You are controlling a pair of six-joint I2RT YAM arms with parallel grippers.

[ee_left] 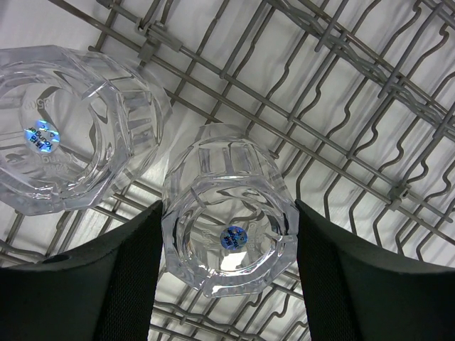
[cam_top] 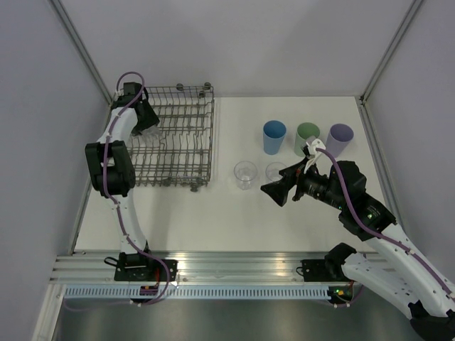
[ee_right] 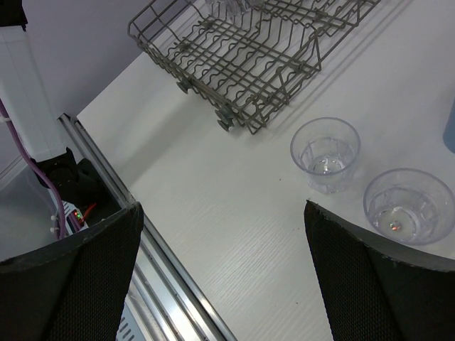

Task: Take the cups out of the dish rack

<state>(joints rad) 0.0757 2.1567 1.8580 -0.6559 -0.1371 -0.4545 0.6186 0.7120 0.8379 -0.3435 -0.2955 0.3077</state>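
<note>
Top view: dish rack (cam_top: 174, 135) sits at about 10 o'clock on the white table (cam_top: 213, 220). The left gripper (cam_top: 146, 121) is down inside the rack's 9 o'clock side. From up here its fingers and whatever sits under them are hard to read.

Left wrist view: two clear cups lie among the rack wires. The gripped-side cup (ee_left: 227, 213) is dead centre, with a dark finger on each flank at 9 and 3 o'clock. The finger edges run along its walls, but whether they press on it or only bracket it cannot be told. The neighbour cup (ee_left: 64, 128) lies at 10 o'clock, cut off by the left edge. Each has a small blue sticker on its base; glare blurs the facets.

Out on the table, at 1 to 2 o'clock, a row stands upright: blue cup (cam_top: 274, 137), green cup (cam_top: 308, 138), purple cup (cam_top: 340, 140). The green one is partly hidden behind the right arm's white fitting. Nearer, two more clear tumblers stand mouth up: first tumbler (cam_top: 244, 175) and second tumbler (cam_top: 276, 171), the latter partly covered by the right gripper (cam_top: 281, 190).

Right wrist view: the right fingers stand wide apart with nothing between them, above bare table. Both tumblers show at 2 to 3 o'clock, and the rack is cut off at 12.
</note>
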